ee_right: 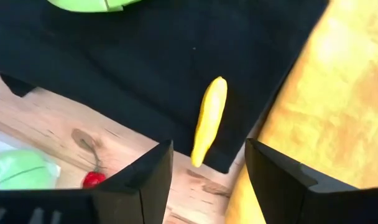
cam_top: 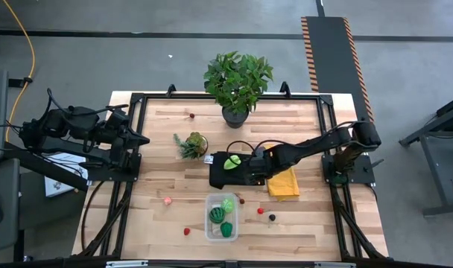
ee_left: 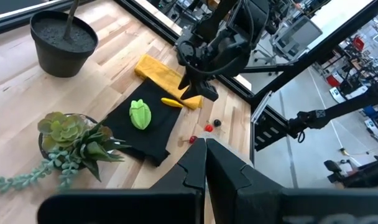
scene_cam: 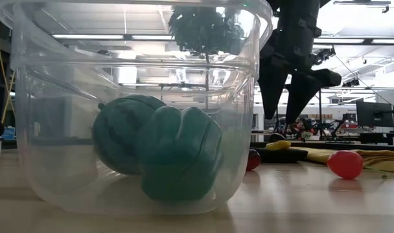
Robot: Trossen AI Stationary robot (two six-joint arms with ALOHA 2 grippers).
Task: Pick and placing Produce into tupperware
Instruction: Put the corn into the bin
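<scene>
I can read no text, label, brand, number or sign anywhere on my table or in the room behind it
</scene>
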